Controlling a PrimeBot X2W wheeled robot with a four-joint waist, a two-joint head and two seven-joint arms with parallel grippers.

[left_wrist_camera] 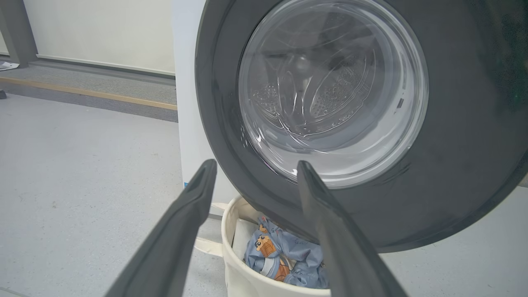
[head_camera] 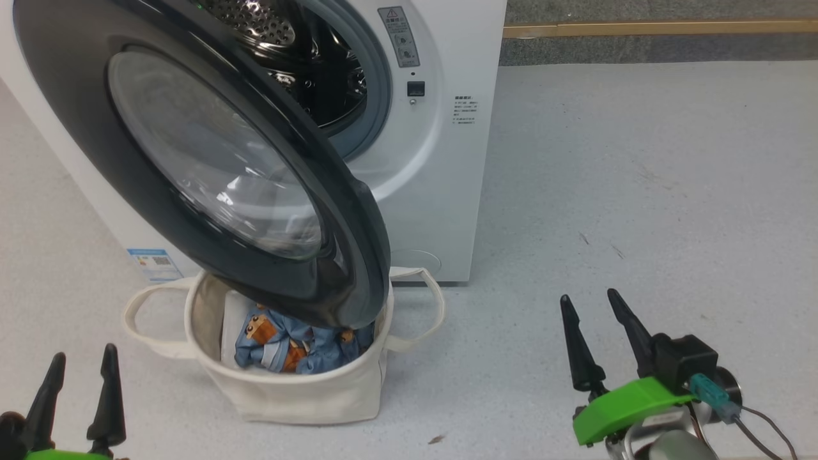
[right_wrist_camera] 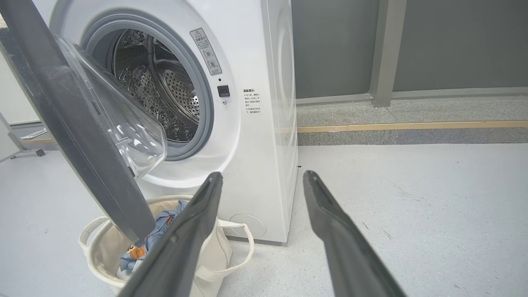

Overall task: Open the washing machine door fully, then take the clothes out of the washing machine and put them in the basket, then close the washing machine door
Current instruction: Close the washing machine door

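Washing machine [head_camera: 447, 160] stands on the floor [head_camera: 639, 191], its door [head_camera: 211, 160] swung out on the hinge at the robot's left. The free edge of the door hangs over the basket [head_camera: 287, 390]; whether it touches the basket's rim, cannot tell.

Clothes [head_camera: 287, 345] lie bunched in the basket, blue with bear print, partly hidden under the door's lower edge. The part of the drum [head_camera: 307, 57] that is visible looks bare (the bottom is hidden behind the door).

Left gripper [head_camera: 84, 352] is low, near the basket's left handle, fingers spread, holding nothing. In its wrist view it faces the outer side of the door. Right gripper [head_camera: 588, 296] hovers over the floor, well apart from the machine, fingers likewise parted and empty.

Judgement: unloading looks done; closing the door is the step left.

Handling:
- The door is rigid and probably fairly heavy. It should swing freely on the hinge, then need a firm press to latch.
- The black rim is glossy and likely slippery to narrow fingertips, so a push is better than a pinch.
- The best contact is the outer rim near the free edge, far from the hinge.
- Avoid the glass window.
- The basket is soft canvas and light, so a low sweep could drag it.
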